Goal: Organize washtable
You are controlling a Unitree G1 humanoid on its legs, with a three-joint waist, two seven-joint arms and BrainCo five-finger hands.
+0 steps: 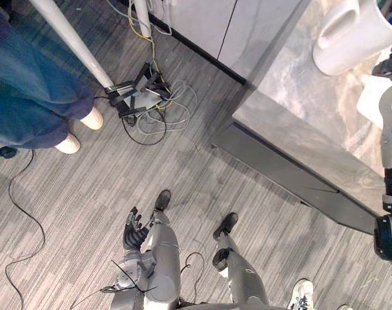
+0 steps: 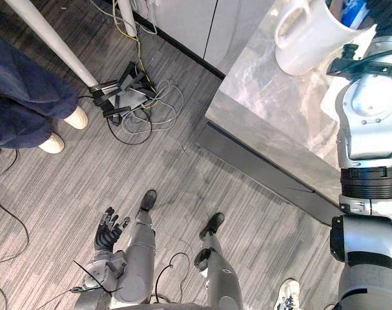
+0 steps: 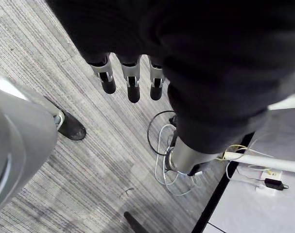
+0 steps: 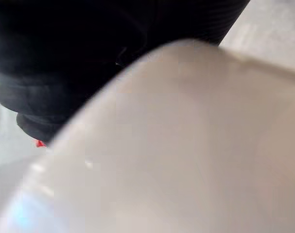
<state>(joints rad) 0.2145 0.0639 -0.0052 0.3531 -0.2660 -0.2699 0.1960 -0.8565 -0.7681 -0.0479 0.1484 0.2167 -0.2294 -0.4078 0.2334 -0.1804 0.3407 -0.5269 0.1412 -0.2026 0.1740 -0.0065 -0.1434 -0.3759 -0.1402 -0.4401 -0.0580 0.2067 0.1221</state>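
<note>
— Where's the white jug [image 1: 350,32]?
— Upright on the desk [image 1: 299,84], around one o'clock. The right hand [image 4: 64,63] is close by it; its grip I cannot tell.
— Left hand [image 1: 134,229]?
— Seven o'clock, above the floor [image 1: 86,194], fingers loose.

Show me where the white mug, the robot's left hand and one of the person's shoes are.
white mug [image 2: 315,46], right eye view, on its wall by the handle.
left hand [image 1: 135,232], left eye view, on its palm.
person's shoe [image 1: 92,119], left eye view, on its upper.
</note>
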